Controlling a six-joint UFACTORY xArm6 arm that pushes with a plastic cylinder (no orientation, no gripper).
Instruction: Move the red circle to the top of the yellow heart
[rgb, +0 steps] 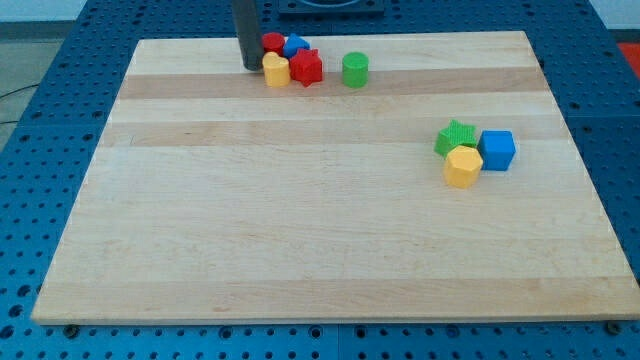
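Where's my tip (250, 66) rel. to the yellow heart (276, 70)?
— Just beside the heart, on the view's left. Can't tell if they touch. It's a bare rod end, nothing gripped or carried.

— Block count?
— 8 total: 2 yellow, 2 blue, 2 green, 2 red. 1 rod, 1 wooden board (300, 250).

— Start w/ the nearest.
— The yellow hexagon (463, 166) is well apart from the heart, far to the view's right and lower. The blue cube (497, 150) is further right of the heart again and touches the hexagon. The green star (457, 137) sits just above the hexagon, same group, also well apart from the heart.

— And up by the heart?
— The red star presses against the heart's right side. The green cylinder (355, 69) is right of the heart, past the red star, standing alone. The red circle (272, 42) is directly above the heart, touching or nearly so. The blue block (296, 45), shape unclear, is above-right of the heart, against the circle.

— Arm pose?
— Rod is upright and enters from the view's top edge. Its dark shaft passes left of the red circle and ends on the board at the heart's left.
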